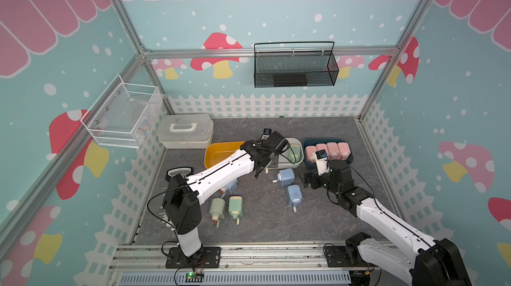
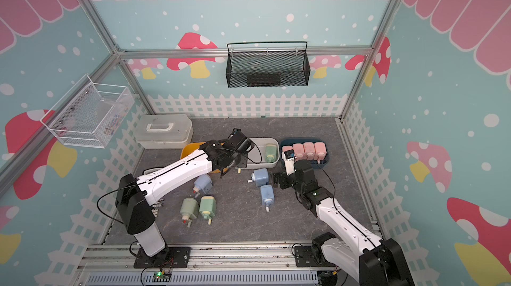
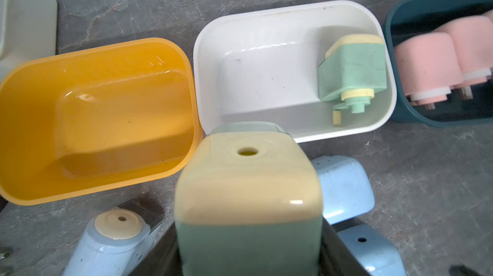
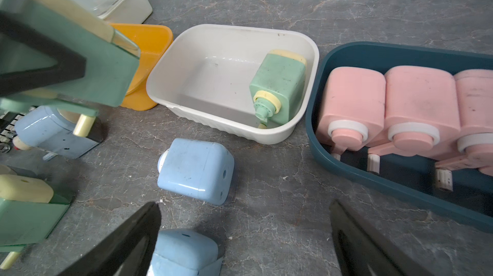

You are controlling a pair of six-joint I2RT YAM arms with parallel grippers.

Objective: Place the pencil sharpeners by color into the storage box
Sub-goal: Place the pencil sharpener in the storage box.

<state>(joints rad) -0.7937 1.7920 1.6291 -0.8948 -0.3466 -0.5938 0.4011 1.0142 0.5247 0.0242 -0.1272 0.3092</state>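
Observation:
My left gripper point(image 1: 266, 161) is shut on a green pencil sharpener point(image 3: 248, 194) with a cream cap, held above the near left rim of the white storage box point(image 1: 297, 141). One green sharpener point(image 1: 294, 153) lies in that box. Several pink sharpeners point(image 1: 331, 150) fill the dark blue box point(image 1: 306, 143), and the yellow box point(image 1: 218, 149) holds nothing. Two blue sharpeners point(image 1: 286, 177) point(image 1: 294, 196) and two green ones point(image 1: 217, 208) point(image 1: 236, 206) lie on the table. A third blue one point(image 2: 203, 183) sits under the left arm. My right gripper point(image 4: 244, 205) hangs open over the table beside the blue ones.
A translucent lidded case point(image 1: 185, 131) stands at the back left. A white wire basket point(image 1: 124, 113) hangs on the left wall and a black mesh basket point(image 1: 296, 66) on the back wall. A black-and-white tool point(image 1: 179, 172) lies by the left arm's elbow.

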